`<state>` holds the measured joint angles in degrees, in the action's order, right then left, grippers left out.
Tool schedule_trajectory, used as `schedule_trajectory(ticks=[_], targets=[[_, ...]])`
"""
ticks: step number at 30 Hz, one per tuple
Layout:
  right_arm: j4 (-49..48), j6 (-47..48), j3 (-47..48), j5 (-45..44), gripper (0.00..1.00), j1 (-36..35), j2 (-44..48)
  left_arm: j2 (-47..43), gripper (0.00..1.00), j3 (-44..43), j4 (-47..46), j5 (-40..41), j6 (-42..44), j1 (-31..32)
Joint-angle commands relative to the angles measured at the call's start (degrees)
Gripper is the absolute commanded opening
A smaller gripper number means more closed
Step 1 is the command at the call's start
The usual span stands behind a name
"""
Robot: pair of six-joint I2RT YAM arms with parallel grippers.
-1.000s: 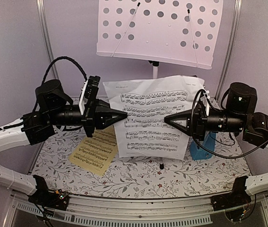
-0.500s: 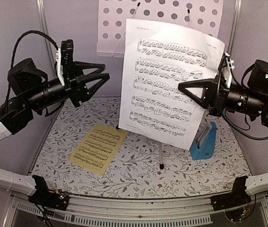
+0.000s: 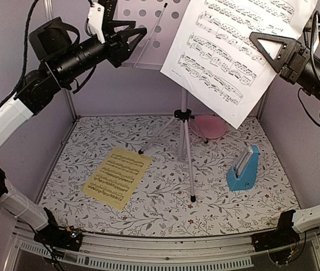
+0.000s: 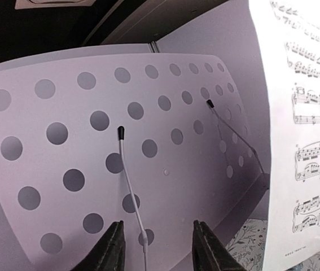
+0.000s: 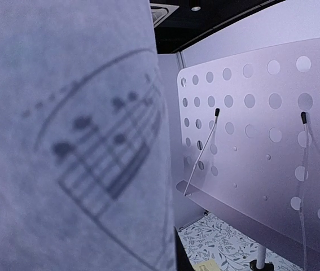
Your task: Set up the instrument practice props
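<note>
The silver tripod music stand stands at mid table, its perforated pale desk high at the back. My right gripper is shut on the right edge of the white sheet of music and holds it in the air in front of the desk's right part. The sheet fills the left of the right wrist view. My left gripper is open and empty, just in front of the desk, its fingers just short of a wire page holder. The yellow sheet lies flat at left. The blue metronome stands at right.
A pink round plate lies behind the tripod legs. Metal frame posts and pale walls close in the left, right and back. The floral mat covers the table.
Both arms rose. My right gripper carried the white sheet up and to the right, to the desk's height. My left gripper, off the sheet since half a second ago, moved up to the desk.
</note>
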<state>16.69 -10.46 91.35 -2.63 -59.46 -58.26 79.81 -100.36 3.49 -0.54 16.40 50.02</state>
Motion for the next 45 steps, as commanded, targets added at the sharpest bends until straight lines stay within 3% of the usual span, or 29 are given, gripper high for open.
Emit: schedule_trajectory(ticks=[1, 12, 22, 26, 33, 40, 45], targets=[[3.16, 2.23, 5.71, -5.31, 0.00, -0.04, -3.43, 6.11, 0.41, -9.54, 7.07, 1.33, 3.32, -0.61], [1.08, 4.85, 12.07, -4.74, 0.00, 4.96, -10.04, 14.93, 0.38, -18.54, 6.97, 9.97, 8.06, -0.69], [1.07, 5.66, 17.46, -1.07, 0.00, 10.73, -15.31, 20.01, 0.37, -23.58, 6.95, 11.49, 9.12, -0.71], [1.15, 5.49, 19.15, -0.01, 0.00, 12.35, -17.07, 20.57, 0.27, -23.78, 6.33, 12.89, 9.26, -0.71], [0.98, 6.10, 21.81, 0.51, 0.00, 13.20, -20.18, 16.93, 0.01, -17.78, 0.01, 13.26, 7.90, -0.69], [0.81, 7.62, 22.91, -1.77, 0.00, 13.27, -21.83, 12.46, 0.00, -8.03, -11.78, 13.75, 7.22, -0.67], [0.37, 8.42, 23.02, -2.25, 0.00, 13.28, -22.52, 10.05, 0.00, -2.70, -19.62, 9.06, 7.39, -0.69]])
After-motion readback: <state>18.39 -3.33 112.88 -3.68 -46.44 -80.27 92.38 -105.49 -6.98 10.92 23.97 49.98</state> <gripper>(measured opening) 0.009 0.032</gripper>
